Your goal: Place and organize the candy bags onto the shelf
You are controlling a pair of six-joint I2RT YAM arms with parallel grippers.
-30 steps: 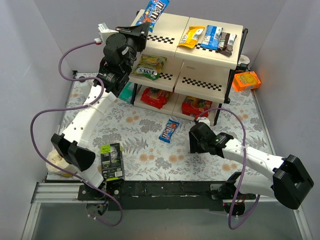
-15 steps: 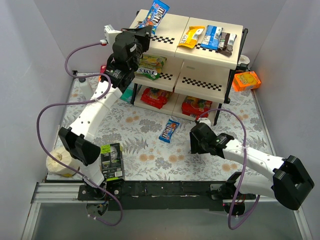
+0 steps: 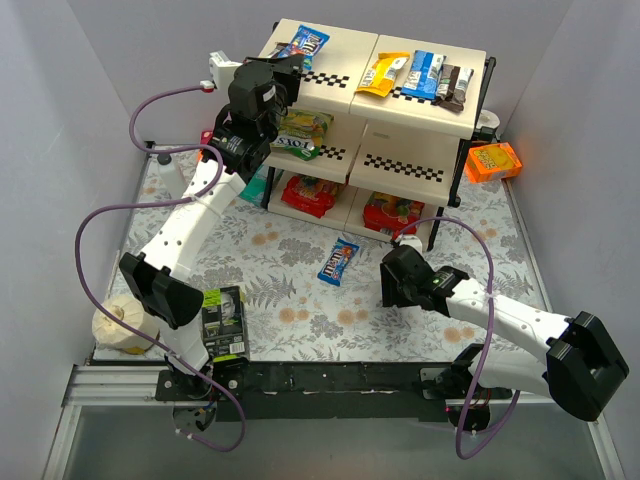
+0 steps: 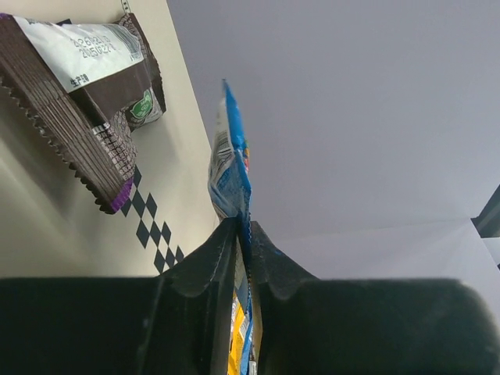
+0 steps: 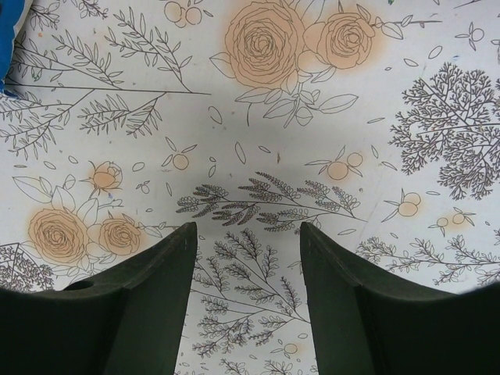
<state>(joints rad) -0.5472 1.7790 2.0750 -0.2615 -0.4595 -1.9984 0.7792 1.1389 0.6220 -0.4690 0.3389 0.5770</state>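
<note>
Your left hand [image 4: 242, 226] is pinched tight on a blue M&M's bag [image 3: 303, 42], holding it at the back left corner of the shelf [image 3: 335, 62], in the upper middle of the overhead frame. In the wrist view the bag stands on edge between the fingers. Its far end may be touching the top panel, but the angle is too poor to be sure.

Much of the stocking looks done:
- **Top tier, right half:** a yellow bag [image 3: 385, 72], a blue-and-white bag [image 3: 424, 74] and the dark brown bars [image 3: 455, 85] lie side by side.
- **Middle tier, left:** the Fox's bag [image 3: 300, 132].
- **Bottom tier:** two red bags [image 3: 312, 193].

By my reading two things are left. The held bag has to be laid flat and released. A second M&M's bag [image 3: 339, 259] lies loose on the floral worktop [image 3: 290, 300], near the centre of the frame (the only packet I can see off the shelf).

Your right hand [image 5: 248, 234] is spread and holds nothing. It hangs low over the worktop, near that loose bag on its right, so it looks well placed to fetch it.

The orange box [image 3: 494, 161] at the right edge and the black-and-green carton [image 3: 223, 320] at lower left are not part of the job.
</note>
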